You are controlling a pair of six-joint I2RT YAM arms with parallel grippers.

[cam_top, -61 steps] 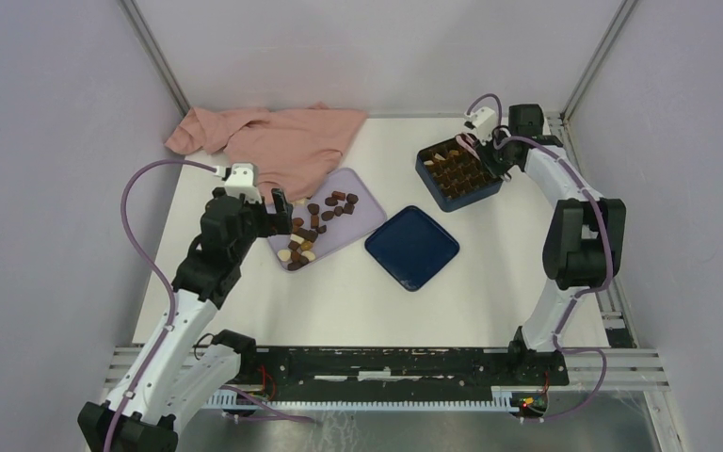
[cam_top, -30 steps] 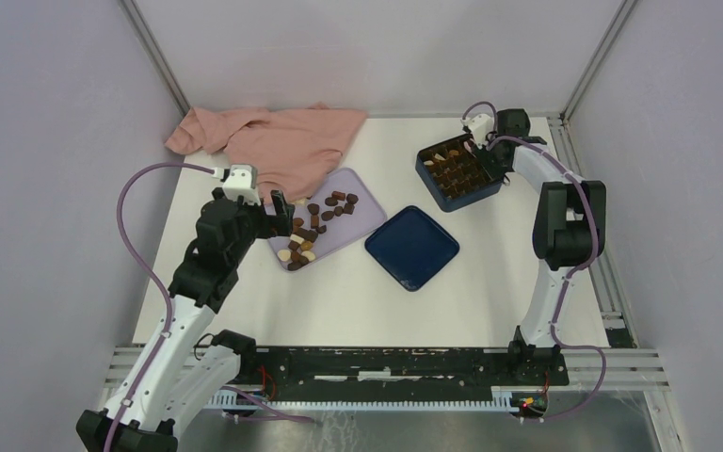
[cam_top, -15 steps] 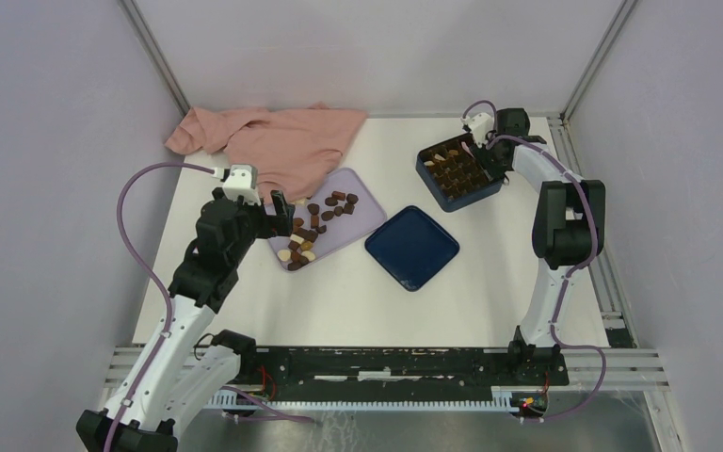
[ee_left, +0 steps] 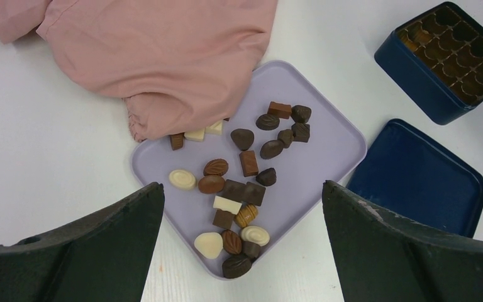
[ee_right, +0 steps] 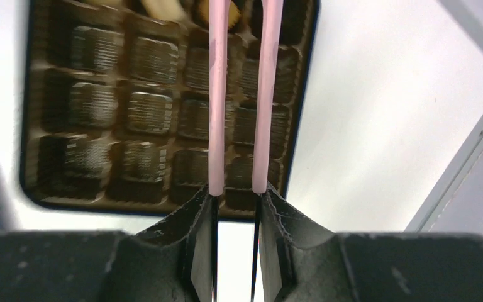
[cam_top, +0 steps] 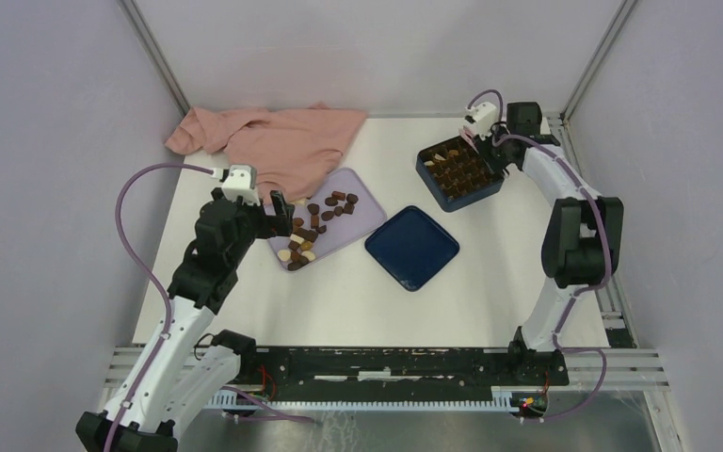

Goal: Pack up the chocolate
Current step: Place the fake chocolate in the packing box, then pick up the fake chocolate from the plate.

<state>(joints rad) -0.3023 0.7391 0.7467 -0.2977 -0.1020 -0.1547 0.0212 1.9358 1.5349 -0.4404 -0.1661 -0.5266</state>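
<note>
Several pieces of chocolate [ee_left: 239, 189], dark, light brown and cream, lie scattered on the lilac tray [ee_left: 327, 151] at centre left [cam_top: 313, 226]. My left gripper [ee_left: 242, 185] hovers above them, wide open and empty, just left of the tray in the top view [cam_top: 278, 212]. The dark blue box [cam_top: 459, 174] with its brown grid insert [ee_right: 144, 113] stands at the back right. A few pieces sit in its far cells [cam_top: 444, 155]. My right gripper [ee_right: 244, 12] hangs over the box on long pink prongs [ee_right: 217, 94]. They stand a narrow gap apart, with nothing seen between them and their tips cut off.
A pink cloth [cam_top: 273, 141] lies bunched at the back left and covers the tray's back left edge. The blue box lid [cam_top: 412, 247] rests upside down between tray and box. Frame posts and grey walls close in the table's back and sides.
My right gripper has risen and drawn back a little from the box's far corner; its elbow has swung out to the right. The left arm and the tray's pieces have not moved.
</note>
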